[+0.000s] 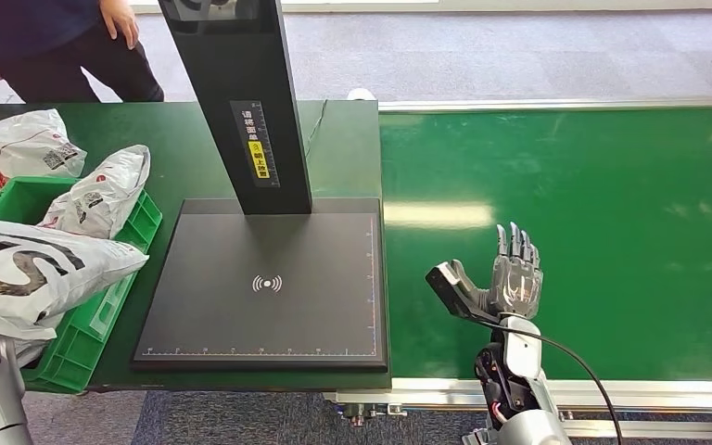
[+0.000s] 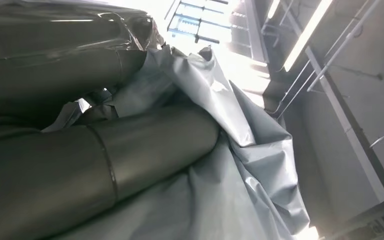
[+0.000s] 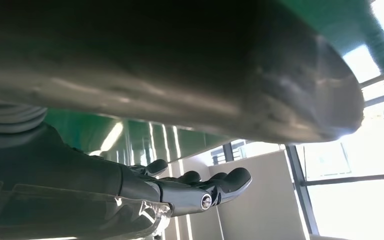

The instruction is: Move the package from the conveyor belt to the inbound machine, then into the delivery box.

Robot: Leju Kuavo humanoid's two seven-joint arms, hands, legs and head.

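A white plastic package (image 1: 28,269) with black print hangs over the green delivery box (image 1: 134,236) at the lower left, and its grey underside (image 2: 240,170) crumples against my left hand (image 2: 105,135), which grips it from below. My right hand (image 1: 505,278) is held over the near edge of the green conveyor belt (image 1: 593,213), palm down, fingers spread, nothing in it. In the right wrist view the thumb (image 3: 230,75) and fingers (image 3: 200,192) stand apart. The black inbound machine (image 1: 269,287) lies bare between the box and the belt.
Two more white packages (image 1: 97,190) (image 1: 14,148) lie in and beside the green box. The scanner's black post (image 1: 241,102) rises from the platform's far side. A person in dark clothes (image 1: 56,42) stands at the table's far left corner.
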